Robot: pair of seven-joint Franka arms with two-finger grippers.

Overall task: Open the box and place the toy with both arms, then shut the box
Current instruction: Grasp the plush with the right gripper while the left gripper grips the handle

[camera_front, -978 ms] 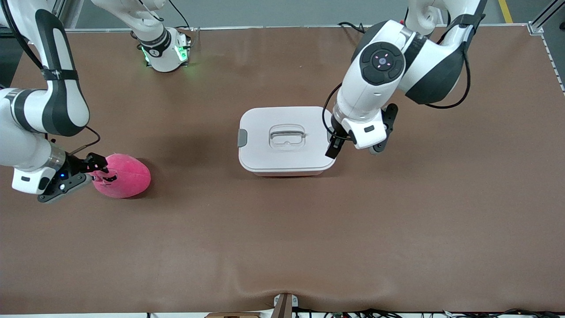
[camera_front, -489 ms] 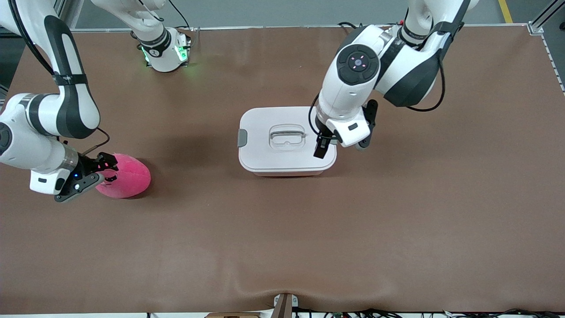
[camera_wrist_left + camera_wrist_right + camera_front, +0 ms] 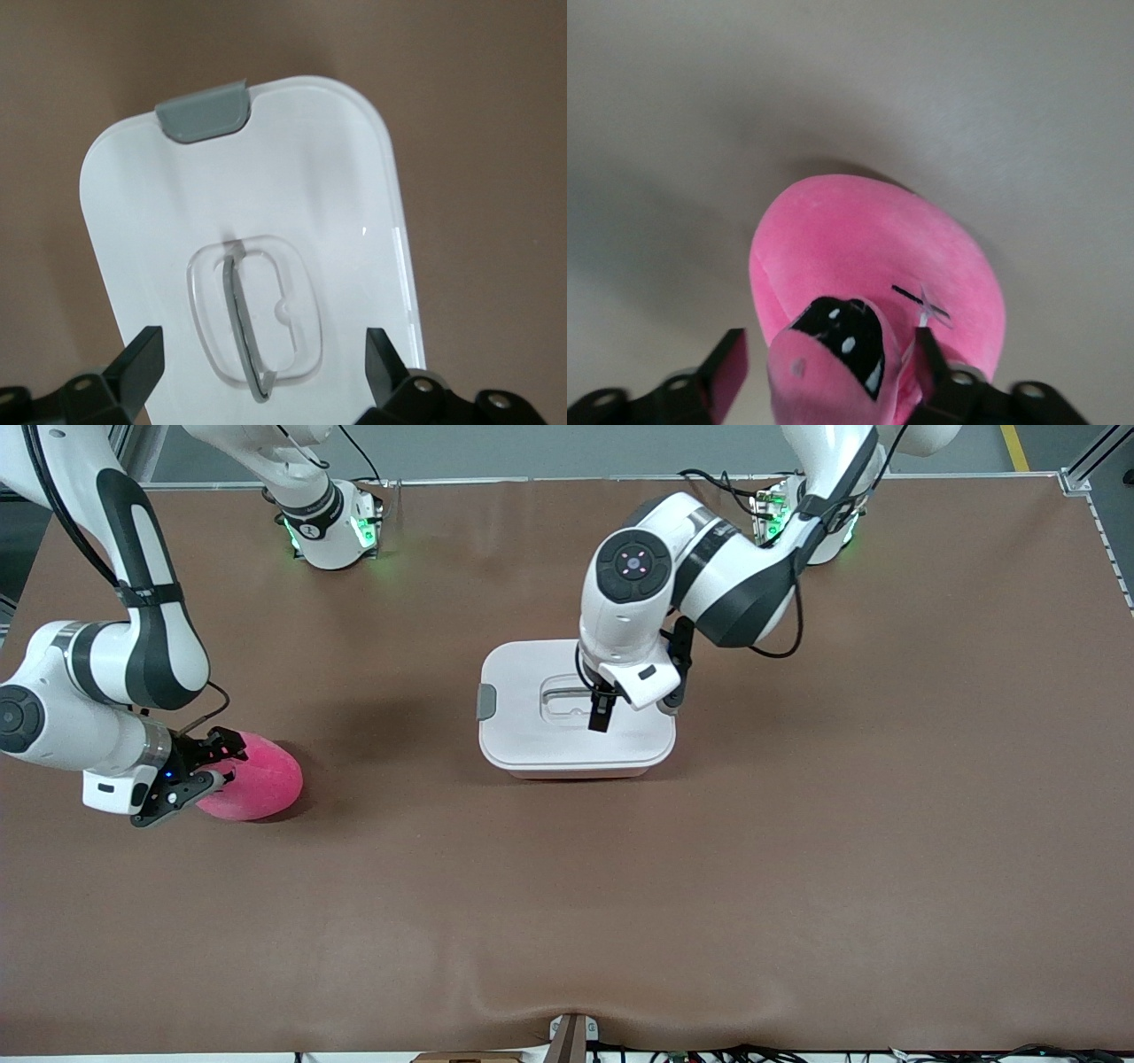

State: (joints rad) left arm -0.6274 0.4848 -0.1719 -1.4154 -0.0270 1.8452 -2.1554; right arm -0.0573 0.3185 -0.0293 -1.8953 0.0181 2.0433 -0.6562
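Opening the box (image 3: 576, 731) is the step in hand: the white lid (image 3: 532, 722) sits fully on, with the grey clip (image 3: 485, 701) at the right arm's end in place. The left gripper (image 3: 601, 710) hangs directly over the recessed clear handle (image 3: 257, 323), fingers (image 3: 137, 363) spread wide to either side of it and touching nothing. The next move appears to call for a straight descent, then closure on the handle bar. The right gripper (image 3: 211, 769) sits low over the toy (image 3: 257, 784), which lies on the table (image 3: 567, 912) well apart from the box, toward the right arm's end. Its fingers (image 3: 726, 367) are spread, bracketing the dark patch on the plush; whether they already press it cannot be told.
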